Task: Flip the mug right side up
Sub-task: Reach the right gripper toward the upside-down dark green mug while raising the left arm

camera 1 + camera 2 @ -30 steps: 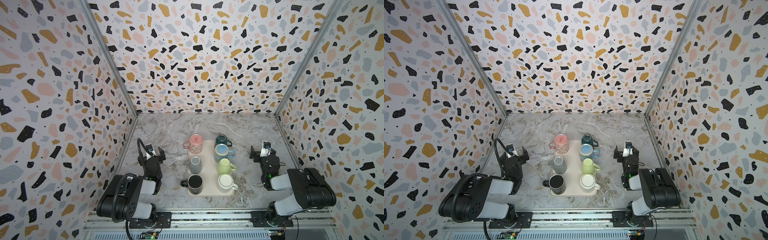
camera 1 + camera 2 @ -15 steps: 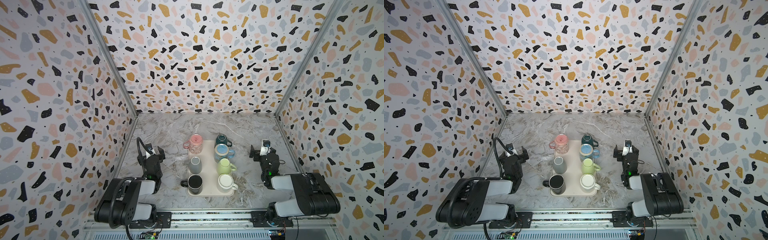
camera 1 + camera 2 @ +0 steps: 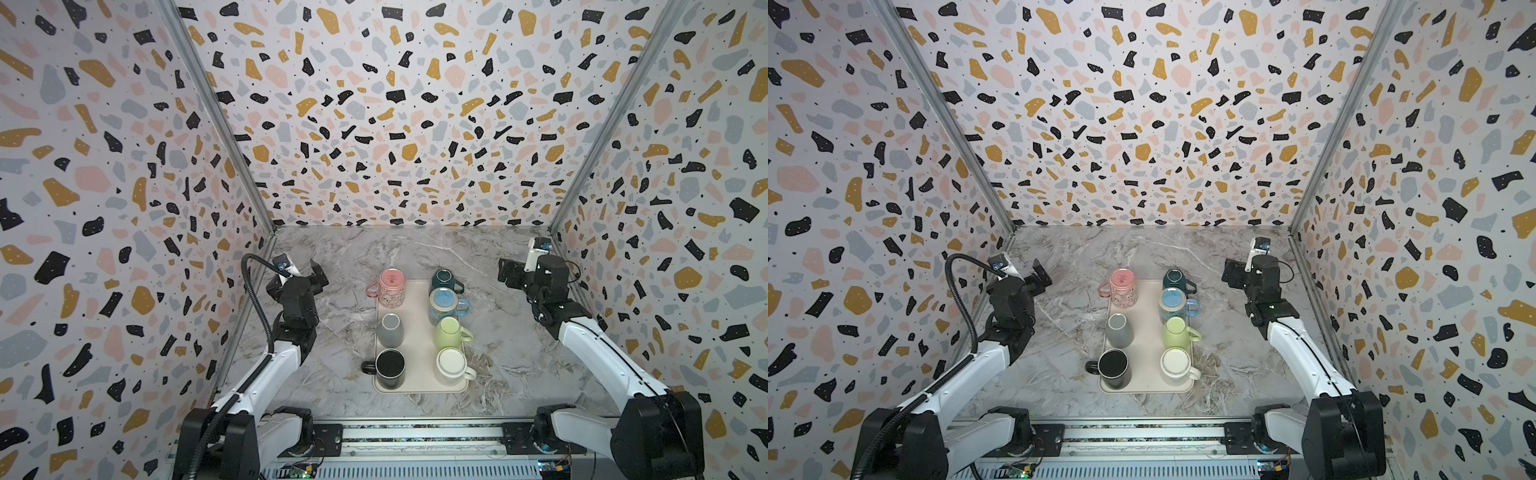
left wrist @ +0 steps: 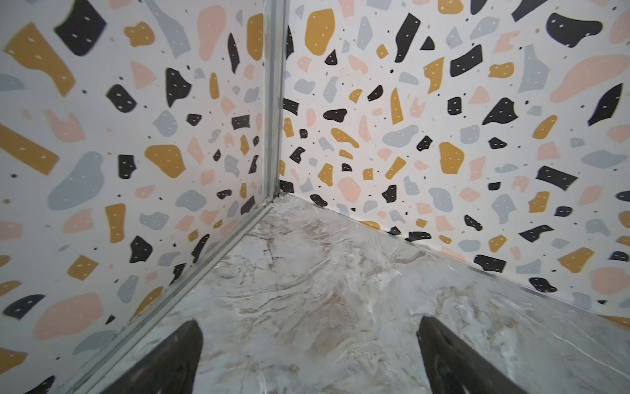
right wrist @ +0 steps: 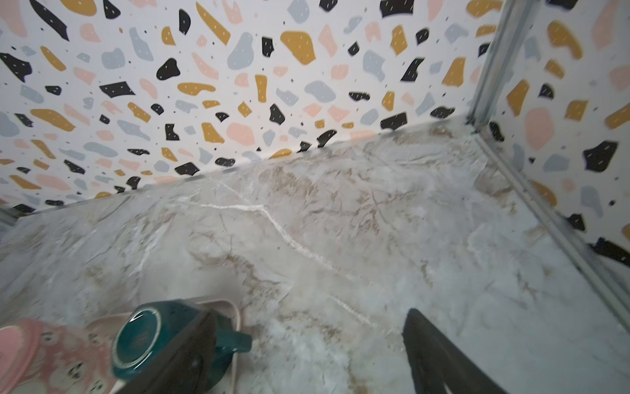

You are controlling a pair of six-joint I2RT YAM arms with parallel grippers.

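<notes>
Several mugs stand on a cream tray (image 3: pixel 417 332) mid-table. The dark teal mug (image 3: pixel 444 281) (image 5: pixel 150 337) at the tray's far right corner shows its foot ring upward, so it stands upside down. The pink mug (image 3: pixel 392 287) beside it also seems base-up. My right gripper (image 3: pixel 513 276) (image 5: pixel 310 317) hovers open to the right of the teal mug, which lies behind one finger (image 5: pixel 177 358) in the wrist view; nothing is between the jaws. My left gripper (image 3: pixel 297 277) (image 4: pixel 308 327) hangs open over bare marble near the left wall, holding nothing.
Blue (image 3: pixel 444 302), grey (image 3: pixel 390 330), green (image 3: pixel 449 332), black (image 3: pixel 390 368) and white (image 3: pixel 452 365) mugs fill the rest of the tray. Patterned walls enclose the marble table on three sides, with metal corner posts (image 4: pixel 274 102) close to both grippers.
Both arms have unfolded from a low tucked pose. Each gripper has risen and moved toward the back wall.
</notes>
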